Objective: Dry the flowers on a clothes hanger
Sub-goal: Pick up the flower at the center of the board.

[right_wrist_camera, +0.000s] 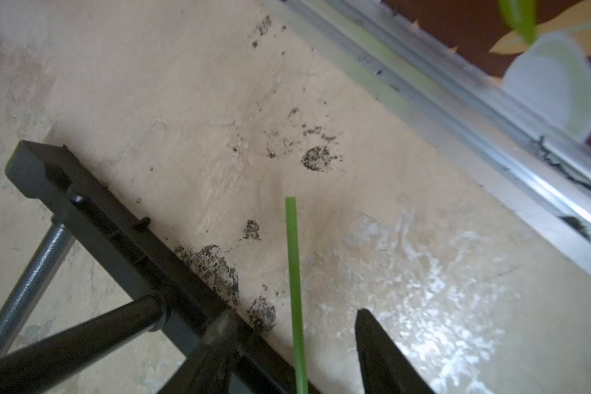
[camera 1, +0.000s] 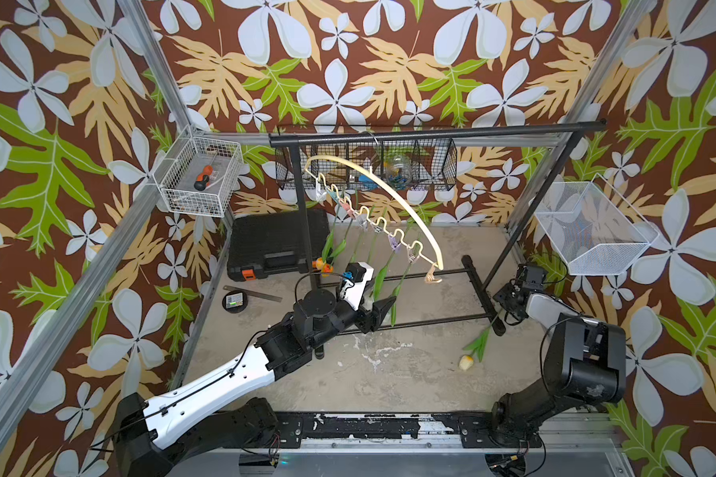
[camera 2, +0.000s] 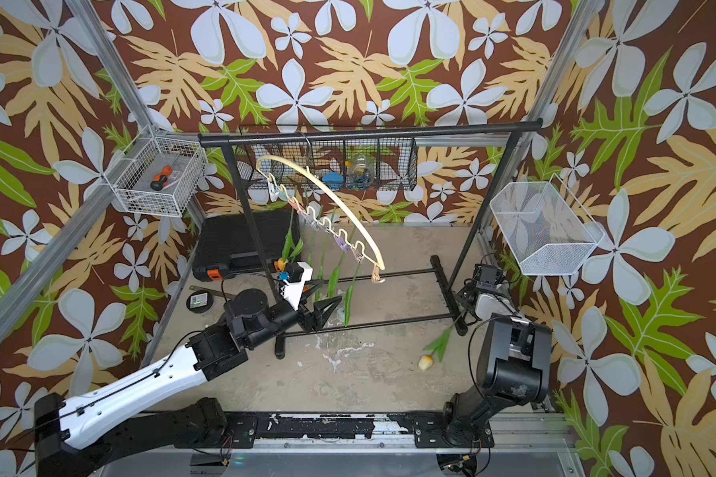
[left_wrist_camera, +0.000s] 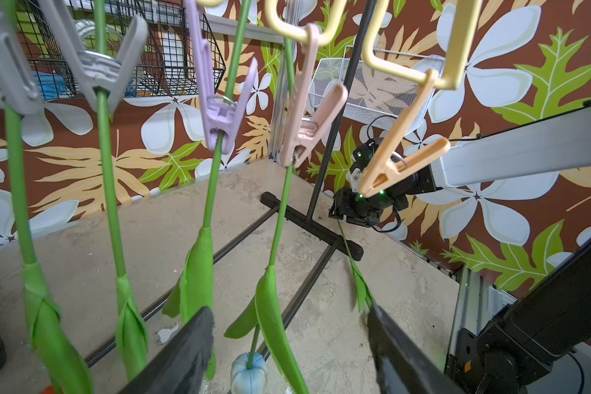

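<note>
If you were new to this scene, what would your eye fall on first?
A cream clothes hanger hangs from the black garment rack, with green-stemmed tulips clipped head-down in its pastel clothespins. One pale tulip lies on the table, its stem between the open jaws of the right tool.

Both top views look down from above the arm bases over the whole cell. The left wrist camera, close under the clothes hanger, faces the right arm. The right wrist camera closely faces the tabletop and 1 tulip stem.
</note>
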`<state>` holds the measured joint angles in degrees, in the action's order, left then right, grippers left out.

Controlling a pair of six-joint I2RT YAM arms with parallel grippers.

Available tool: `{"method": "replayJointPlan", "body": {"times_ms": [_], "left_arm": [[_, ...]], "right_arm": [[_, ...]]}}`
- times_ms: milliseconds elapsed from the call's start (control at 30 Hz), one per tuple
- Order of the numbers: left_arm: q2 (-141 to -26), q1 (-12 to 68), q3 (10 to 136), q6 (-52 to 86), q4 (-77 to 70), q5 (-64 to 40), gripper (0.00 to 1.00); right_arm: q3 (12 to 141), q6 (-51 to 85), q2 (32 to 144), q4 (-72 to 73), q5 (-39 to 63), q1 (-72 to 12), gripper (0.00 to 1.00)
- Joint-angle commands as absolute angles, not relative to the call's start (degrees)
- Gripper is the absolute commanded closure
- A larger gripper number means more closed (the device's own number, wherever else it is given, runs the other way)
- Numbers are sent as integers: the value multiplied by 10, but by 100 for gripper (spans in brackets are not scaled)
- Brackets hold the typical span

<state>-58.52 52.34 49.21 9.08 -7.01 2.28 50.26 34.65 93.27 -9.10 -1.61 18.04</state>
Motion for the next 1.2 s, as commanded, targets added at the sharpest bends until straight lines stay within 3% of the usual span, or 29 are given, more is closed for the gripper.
{"method": "replayJointPlan", "body": {"times_ms": [0,100,167,300,500,700,833,1067,1167], "left_arm": [[-587,524,499,95,-63,17,27],[-589,524,502,97,-59,17,27],[-590,523,505,97,-57,16,27],[-594,523,511,98,-52,16,28],[-596,523,513,98,-53,15,28],[-595,524,520,96,-53,13,28],[-597,523,534,88,-49,16,28],[-597,524,566,73,-54,15,30],[-602,523,575,48,-62,-15,30]], "right_arm": [[513,346,953,-100,31,187,41],[524,342,969,-103,30,189,42],[531,338,977,-107,30,190,48],[535,327,983,-114,42,191,73],[540,307,947,-133,51,191,100],[544,292,869,-162,47,191,100],[536,265,801,-153,100,191,100],[445,263,629,25,408,190,100],[412,286,567,123,485,190,100]]}}
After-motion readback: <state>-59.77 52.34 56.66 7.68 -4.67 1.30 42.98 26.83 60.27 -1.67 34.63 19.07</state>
